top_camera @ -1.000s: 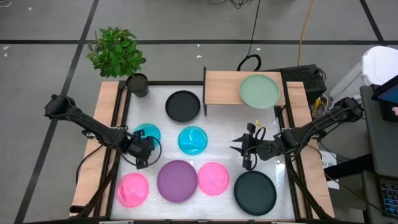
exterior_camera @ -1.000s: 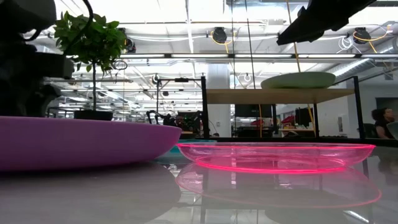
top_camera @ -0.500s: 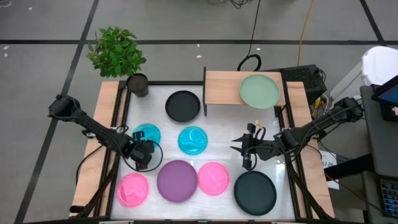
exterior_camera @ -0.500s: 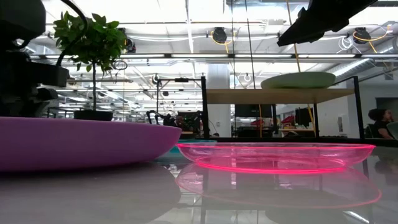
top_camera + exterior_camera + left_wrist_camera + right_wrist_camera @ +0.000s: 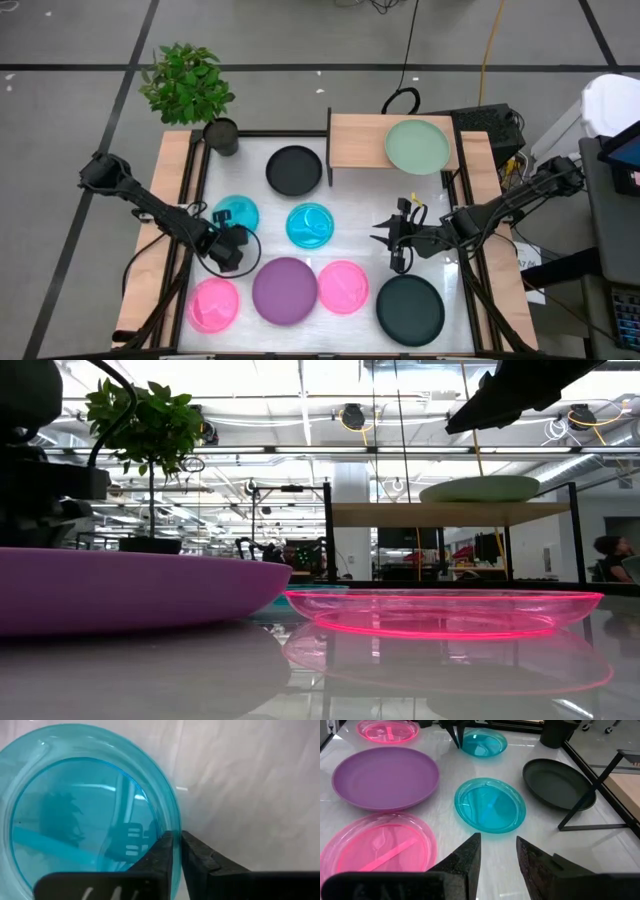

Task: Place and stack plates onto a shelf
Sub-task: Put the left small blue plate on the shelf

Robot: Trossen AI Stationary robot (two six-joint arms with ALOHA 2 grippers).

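My left gripper (image 5: 230, 238) is shut on the near rim of the left cyan plate (image 5: 235, 212). A second cyan plate (image 5: 309, 225) lies mid-table. Close to the table's near edge lie two pink plates (image 5: 214, 304) (image 5: 343, 286), a purple plate (image 5: 285, 290) and a dark teal plate (image 5: 410, 308). A black plate (image 5: 294, 169) lies flat just left of the shelf (image 5: 355, 140). A sage green plate (image 5: 417, 145) rests on the shelf's right half. My right gripper (image 5: 378, 235) hangs open above the table, right of centre, with nothing between its fingers (image 5: 470, 852). My left gripper pinches the cyan plate's rim (image 5: 169, 817) between its two fingers, one inside the plate and one outside. In the left wrist view the fingers (image 5: 456, 736) point down onto the rim from above. The plate looks flat on the table; whether it is lifted I cannot tell.
A potted plant (image 5: 220, 135) stands at the table's far left corner. The shelf's left half is bare wood, and its thin black frame (image 5: 580, 805) stands beside the black plate. Light-wood strips (image 5: 160, 240) run along both table sides.
My left arm has shifted slightly toward the table's near edge at the left cyan plate. The plates lie where they were.
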